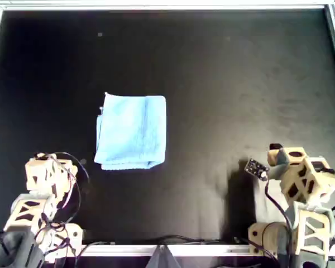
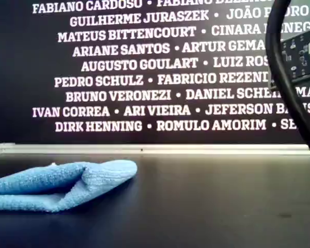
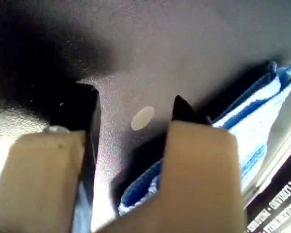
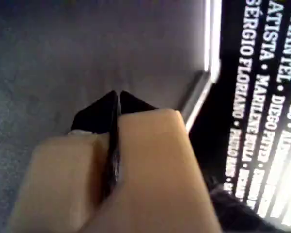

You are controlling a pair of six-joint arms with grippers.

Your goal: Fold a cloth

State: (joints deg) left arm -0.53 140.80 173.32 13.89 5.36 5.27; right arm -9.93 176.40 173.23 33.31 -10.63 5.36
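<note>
The cloth (image 1: 132, 132) lies folded into a neat rectangle on the black desk (image 1: 229, 84), left of centre in the overhead view (its layers show at one edge). The left gripper (image 3: 135, 108) hangs with jaws apart, empty, near the cloth's corner. The right gripper (image 4: 117, 99) is pressed closed on nothing, near the desk's front right corner.

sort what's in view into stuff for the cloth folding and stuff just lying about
For the job:
- light-blue soft fabric cloth, lying folded
- left hand, open, empty
- right hand, shut, empty

Just there:
- black table surface
- small pale round spot on it
- dark name-printed back wall
</note>
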